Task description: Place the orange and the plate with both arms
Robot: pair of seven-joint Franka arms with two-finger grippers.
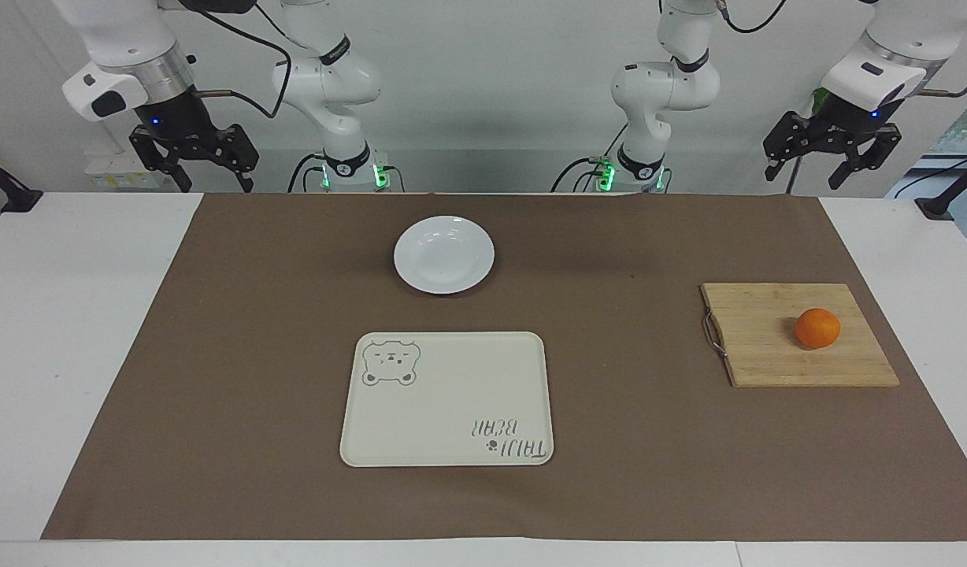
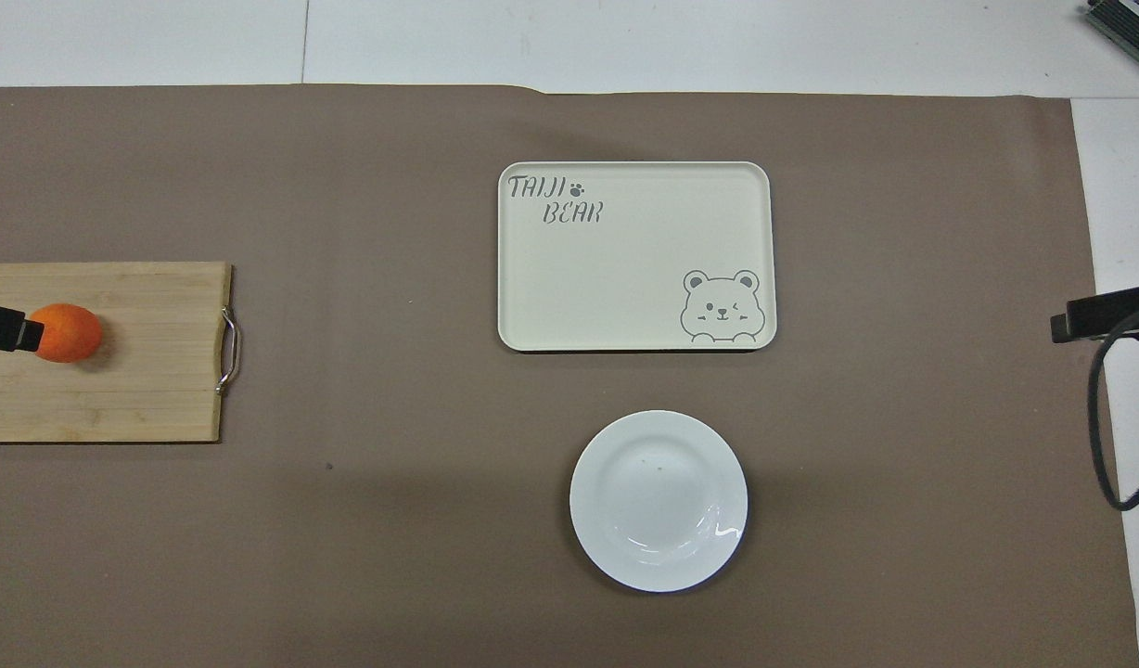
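Bamboo lay under the orange (image 1: 816, 327), which sat on the cutting board (image 1: 767, 346) toward my left arm's end of the table. Nothing had been placed yet. The plate (image 1: 444, 254) rested bare on the brown mat (image 1: 255, 354), nearer to me than the bear tray (image 1: 447, 399), which was empty too. My left gripper (image 1: 830, 161) and my right gripper (image 1: 194, 164) both hung raised at the table's left and right ends, fingers spread, holding nothing. By my reckoning, both pickups and both placements were left.
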